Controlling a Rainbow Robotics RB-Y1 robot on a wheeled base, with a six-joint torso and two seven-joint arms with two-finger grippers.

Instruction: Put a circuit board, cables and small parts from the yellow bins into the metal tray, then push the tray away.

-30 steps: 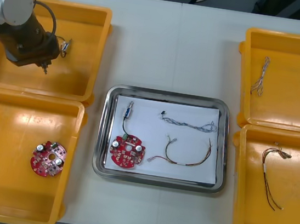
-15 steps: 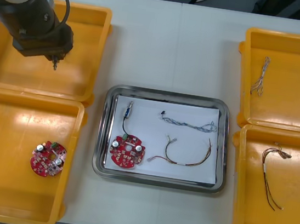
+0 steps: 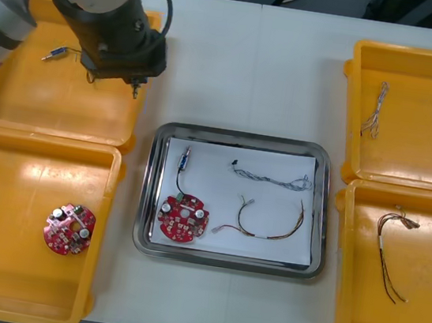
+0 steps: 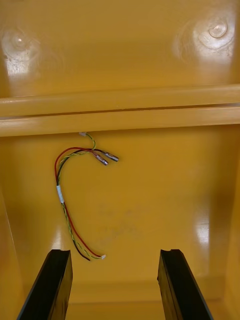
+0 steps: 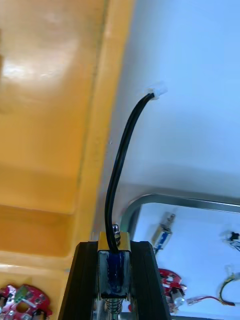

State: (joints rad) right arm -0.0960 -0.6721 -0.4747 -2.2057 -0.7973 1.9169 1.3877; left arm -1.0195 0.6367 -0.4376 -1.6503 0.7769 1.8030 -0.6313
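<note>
Metal tray (image 3: 243, 137): in the front view it sits at the table's centre, between the yellow bins. It holds a circuit board (image 3: 183, 219), a black-cabled part (image 3: 184, 161), a blue and white cable (image 3: 273, 179) and a red and yellow cable (image 3: 271, 224). The left gripper (image 3: 136, 87) is above the inner rim of the far left bin (image 3: 63, 113), between that bin and the tray. This position suggests a carry toward the tray. A spare circuit board (image 3: 69, 230) lies in the near left bin.

Right wrist view: the right gripper (image 4: 115, 255) hangs above the near right bin (image 4: 120, 107). Its fingers are wide apart with nothing between them. A red and yellow cable (image 4: 70, 200) lies on the bin floor just beyond the fingers. This arm appears to be waiting.

Left wrist view: the left gripper (image 5: 114, 255) is clamped on a small metal part (image 5: 114, 265), held by its body. Its black cable (image 5: 117, 170) trails free beyond the fingertips, which should keep the lead clear of the grip. The tray rim (image 5: 175, 200) lies close ahead.
</note>
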